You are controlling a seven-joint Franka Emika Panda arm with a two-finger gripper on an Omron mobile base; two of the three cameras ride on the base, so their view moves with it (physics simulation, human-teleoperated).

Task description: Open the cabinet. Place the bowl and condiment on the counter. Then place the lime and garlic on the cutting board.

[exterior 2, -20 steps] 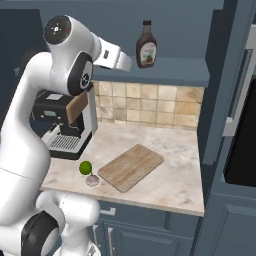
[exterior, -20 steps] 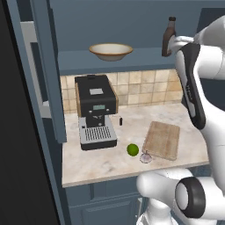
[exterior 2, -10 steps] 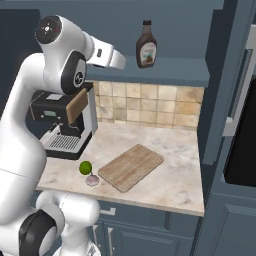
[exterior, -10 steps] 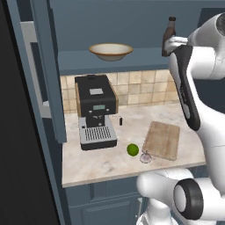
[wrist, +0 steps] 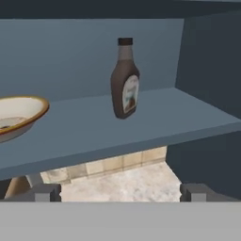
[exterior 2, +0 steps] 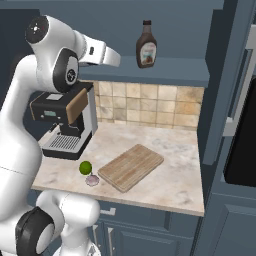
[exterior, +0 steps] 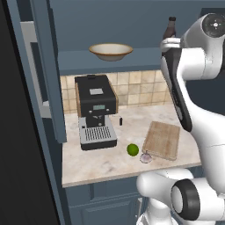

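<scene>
Over the last second the arm had moved left across the front of the open cabinet (exterior: 48, 66), and its tool (wrist: 120, 192) stood with jaws wide and empty, aimed at the shelf; I judged it was lining up for the first pick. Nearest, on the beige marbled worktop (exterior: 101, 165), the lime (exterior: 132, 150) and garlic (exterior: 145, 157) lay just beside the cutting board (exterior: 162, 139), neither yet on it. A black coffee machine (exterior: 94, 110) stood further back against the tan tiles. Above, on the blue shelf, the bowl (wrist: 14, 115) and the condiment (wrist: 124, 80) remained, well apart.
</scene>
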